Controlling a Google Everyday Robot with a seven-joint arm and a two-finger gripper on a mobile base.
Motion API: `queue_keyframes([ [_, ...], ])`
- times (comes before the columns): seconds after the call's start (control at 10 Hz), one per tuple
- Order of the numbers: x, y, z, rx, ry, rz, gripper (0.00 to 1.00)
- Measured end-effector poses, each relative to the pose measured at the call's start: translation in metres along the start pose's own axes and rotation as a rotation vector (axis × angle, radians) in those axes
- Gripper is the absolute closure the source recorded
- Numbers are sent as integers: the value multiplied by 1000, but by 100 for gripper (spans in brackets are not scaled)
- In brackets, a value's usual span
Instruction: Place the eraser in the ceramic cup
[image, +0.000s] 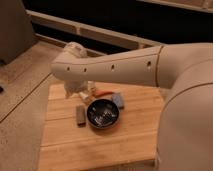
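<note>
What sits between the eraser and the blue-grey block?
The black bowl, seen in the camera view. The gripper hangs beyond the eraser, over the wooden board's far edge.

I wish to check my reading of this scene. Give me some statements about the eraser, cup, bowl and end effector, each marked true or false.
1. The eraser lies on the table, left of the bowl in the picture. True.
2. The eraser is inside the cup. False: it lies on the table, outside the cup.
3. The end effector hangs over the table's far left part, near the cup. True.
4. The end effector holds the eraser. False: the eraser lies apart from it.
5. The blue-grey block is in the bowl. False: it lies beside the bowl.
</note>
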Motion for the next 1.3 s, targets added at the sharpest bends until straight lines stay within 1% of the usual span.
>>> queue_keyframes([
  [0.2,2,16,13,-3,25,-81,35],
  [0.3,2,21,17,-11,36,-97,35],
  [0.4,-3,26,23,-32,47,-108,35],
  [0.5,-10,28,30,-58,52,-107,35],
  [0.7,-23,23,45,-84,55,-99,35],
  [0.8,-25,22,54,-98,68,-97,35],
  [0.9,-25,21,69,-111,95,-95,35],
  [1.0,-24,21,76,-114,111,-96,35],
  [1.3,-24,20,75,-114,110,-95,35],
])
